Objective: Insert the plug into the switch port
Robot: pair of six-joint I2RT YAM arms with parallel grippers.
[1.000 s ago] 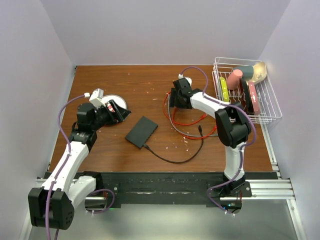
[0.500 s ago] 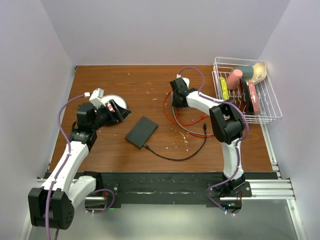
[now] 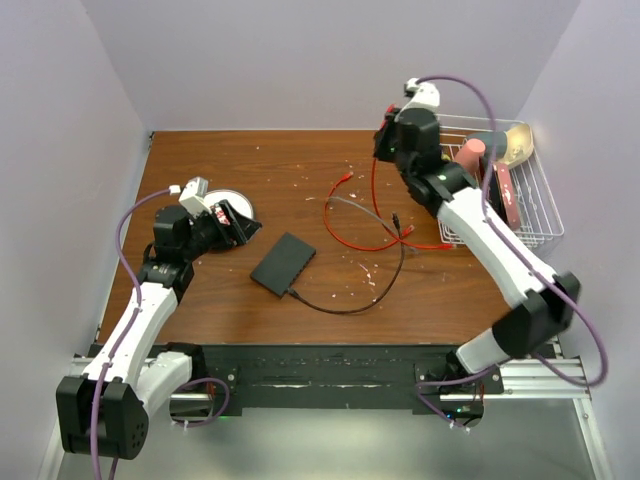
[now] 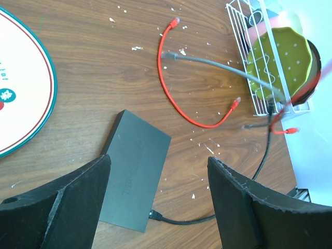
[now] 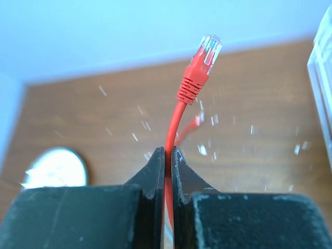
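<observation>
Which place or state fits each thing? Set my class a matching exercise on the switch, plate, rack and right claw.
Things:
1 switch
2 plate
3 rack
4 right claw

Places or states:
A shut on a red cable
B far right
C far left, white with a coloured rim
D centre, with a black cable plugged in

Pairs: 1-D, 2-C, 3-B, 4-A

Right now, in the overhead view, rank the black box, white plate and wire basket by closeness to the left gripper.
1. White plate, right by the left gripper.
2. Black box, toward the middle.
3. Wire basket, far right.
</observation>
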